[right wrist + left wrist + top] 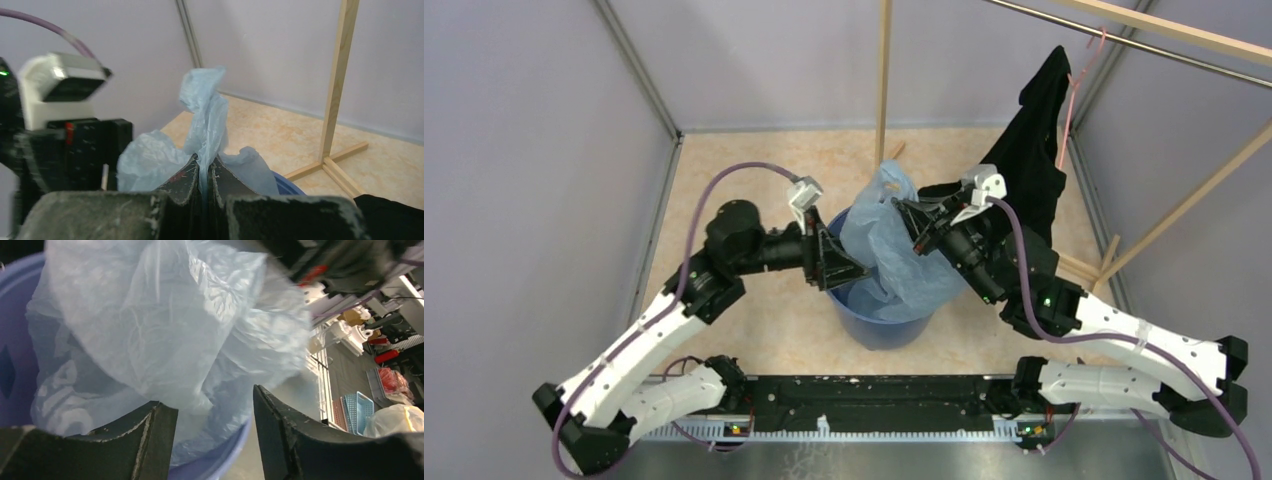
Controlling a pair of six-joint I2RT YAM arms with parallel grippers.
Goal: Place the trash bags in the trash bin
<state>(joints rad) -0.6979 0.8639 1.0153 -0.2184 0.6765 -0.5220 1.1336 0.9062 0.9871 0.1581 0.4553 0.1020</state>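
The light-blue trash bag point(886, 235) stands bunched up out of the round blue trash bin point(884, 328) in the middle of the floor, its lower part down inside. My right gripper point(914, 222) is shut on a fold of the bag point(205, 105); in the right wrist view the film is pinched between the right gripper's point(202, 161) fingers above the bin's rim point(287, 182). My left gripper point(842, 266) sits at the bin's left rim, open. In the left wrist view the left gripper's point(209, 397) fingers stand apart, with the bag point(165, 315) just beyond them and the bin's wall point(15, 340) behind.
A black garment point(1034, 150) on a pink hanger point(1079, 75) hangs at the back right, close behind the right arm. A wooden pole point(884, 70) rises just behind the bin. Slanted wooden struts point(1184, 205) and grey walls close in the floor.
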